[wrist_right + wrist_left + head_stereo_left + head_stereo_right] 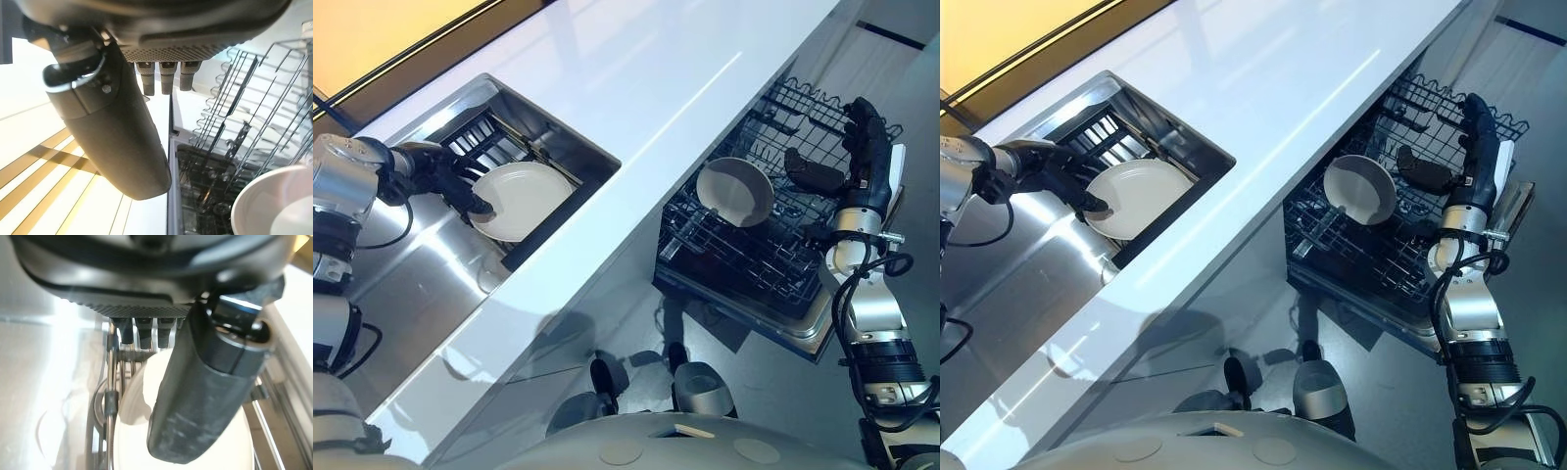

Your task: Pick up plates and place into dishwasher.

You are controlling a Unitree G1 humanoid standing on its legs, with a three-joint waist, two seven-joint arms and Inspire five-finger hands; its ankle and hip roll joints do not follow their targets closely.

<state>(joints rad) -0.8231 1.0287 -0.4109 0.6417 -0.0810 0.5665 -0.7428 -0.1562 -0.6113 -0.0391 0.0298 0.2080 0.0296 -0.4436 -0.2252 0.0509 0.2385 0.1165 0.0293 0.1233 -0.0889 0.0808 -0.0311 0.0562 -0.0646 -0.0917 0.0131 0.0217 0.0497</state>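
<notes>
the left arm (337, 181) and the right arm (876, 323) are silver-grey, made of round metal segments with black rings at the joints. each arm ends in a dark hand, the left hand (460, 188) and the right hand (864, 137). up close, the palm edge has a pad with a fine dotted texture. the fingers (146, 330) are short black blocks. the left thumb (205, 396) is a thick, smooth, slightly scratched cylinder. the right thumb (112, 132) has a small screw near its base.
</notes>
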